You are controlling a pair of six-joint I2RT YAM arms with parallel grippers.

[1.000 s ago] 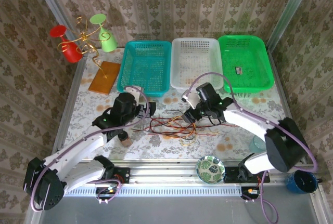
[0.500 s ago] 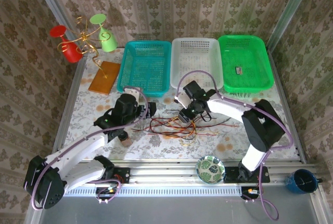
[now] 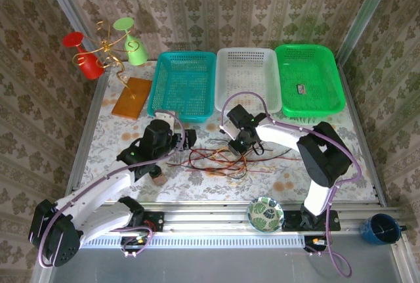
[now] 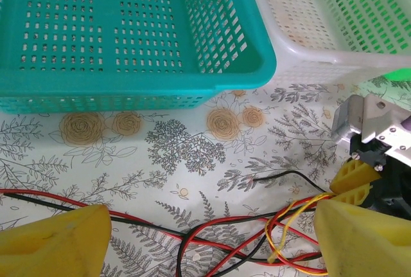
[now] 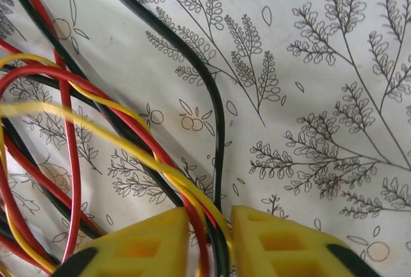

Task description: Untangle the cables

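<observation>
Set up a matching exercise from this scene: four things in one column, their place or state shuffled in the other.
Things:
1. left gripper
2. right gripper
3. green basket
4. patterned bowl

Place or state:
A. at the table's near edge, between the arm bases
B. shut on the cables
C. open, held well above the table
D. far right of the basket row, with a small dark object inside

Pairs: 1-C, 2-B, 3-D, 4-A
</observation>
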